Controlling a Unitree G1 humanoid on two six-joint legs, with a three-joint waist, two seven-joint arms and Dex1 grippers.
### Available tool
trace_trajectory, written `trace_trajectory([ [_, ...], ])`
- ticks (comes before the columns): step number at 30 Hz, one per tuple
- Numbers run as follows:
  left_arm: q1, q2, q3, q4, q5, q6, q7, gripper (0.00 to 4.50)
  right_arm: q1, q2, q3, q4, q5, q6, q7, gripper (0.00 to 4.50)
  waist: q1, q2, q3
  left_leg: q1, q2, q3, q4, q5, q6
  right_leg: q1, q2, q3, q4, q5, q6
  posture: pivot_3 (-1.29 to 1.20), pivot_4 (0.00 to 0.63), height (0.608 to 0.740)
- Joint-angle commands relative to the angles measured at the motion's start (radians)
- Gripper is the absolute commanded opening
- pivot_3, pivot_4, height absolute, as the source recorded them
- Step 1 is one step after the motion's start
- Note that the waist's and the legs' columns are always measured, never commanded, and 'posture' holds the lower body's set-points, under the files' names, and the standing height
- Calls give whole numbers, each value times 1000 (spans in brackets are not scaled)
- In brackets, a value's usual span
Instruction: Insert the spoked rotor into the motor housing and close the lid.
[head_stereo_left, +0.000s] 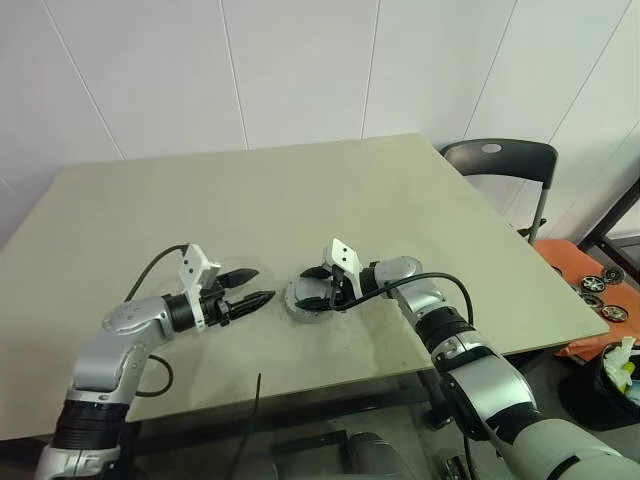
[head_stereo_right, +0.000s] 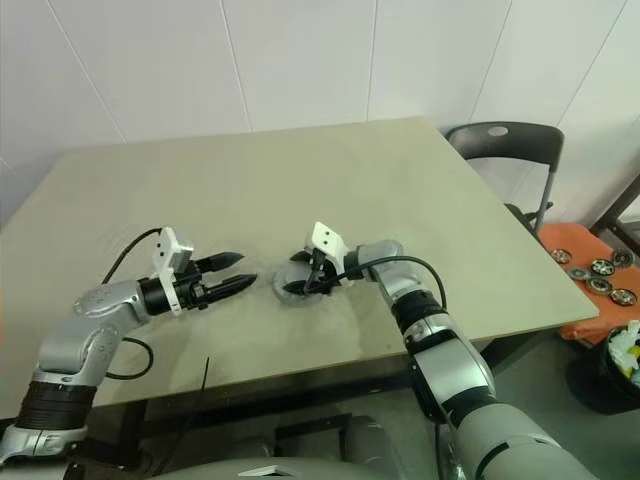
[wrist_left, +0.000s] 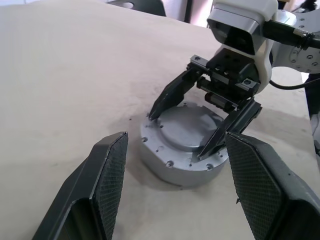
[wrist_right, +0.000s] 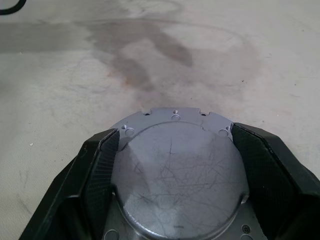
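On the table stands the motor housing, a round silver body with a screw-holed flange. The lid, a scratched silver-grey disc, lies flat on top of it. My right gripper reaches in from the right and is shut on the lid, one black finger against each side of the raised disc. A short way to the left of the housing, my left gripper hovers open and empty, pointing at it. The spoked rotor is hidden.
The beige table stretches bare behind the housing. A black chair stands past the table's right corner. An orange tray with wheel-like parts lies on the floor to the right. A thin black cable hangs at the table's front edge.
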Motion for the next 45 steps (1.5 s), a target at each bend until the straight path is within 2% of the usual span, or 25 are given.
trace_trajectory([
  [1,-32,-22,-31,15,14,-13,-3,3285,38,-18,25,46,-33,39,9,3210,0,0,0,0,0,0,0,0,0,0,0,0,0,0,0,0,0,740],
  [6,-63,-92,-100,61,51,-32,12,3285,40,-17,20,44,-32,39,4,3210,1,-1,-1,0,0,0,1,0,0,1,0,0,0,0,0,0,0,740],
  [10,-82,-122,-102,85,50,-42,13,3285,39,-16,19,46,-31,39,-3,3210,1,0,-1,0,0,0,1,0,0,1,0,0,0,0,0,0,0,740],
  [13,-99,-147,-83,99,40,-57,27,2707,41,-17,17,45,-30,39,-8,3210,2,-1,-1,0,0,0,1,0,0,1,0,0,1,0,0,0,0,740],
  [17,-123,-159,-70,110,42,-40,60,1392,41,-18,15,47,-29,38,-12,3210,2,-1,-1,0,-1,-1,2,0,0,1,0,0,1,0,0,0,0,740],
  [25,-127,-175,-92,144,50,-48,51,1392,38,-17,12,51,-29,35,-27,3210,2,0,-1,0,-1,-1,3,0,0,1,0,0,1,0,0,0,0,740],
  [28,-141,-193,-101,190,75,-77,65,805,39,-17,11,51,-28,34,-32,3210,2,0,-1,0,-1,-1,4,0,0,2,0,0,1,0,0,0,0,740],
  [30,-155,-210,-104,236,104,-104,89,174,41,-15,11,50,-28,35,-36,3210,2,0,-2,0,-1,-1,4,0,0,2,0,0,1,0,0,0,0,740],
  [31,-160,-220,-106,254,115,-111,98,28,43,-14,10,49,-27,36,-39,3210,2,0,-2,0,-1,-1,4,0,0,2,0,0,1,0,0,0,0,740],
  [45,-157,-296,-169,285,141,-95,79,28,53,-12,5,35,-23,50,-52,3210,1,1,-2,1,-2,-2,10,0,0,7,0,0,1,0,0,0,0,740],
])
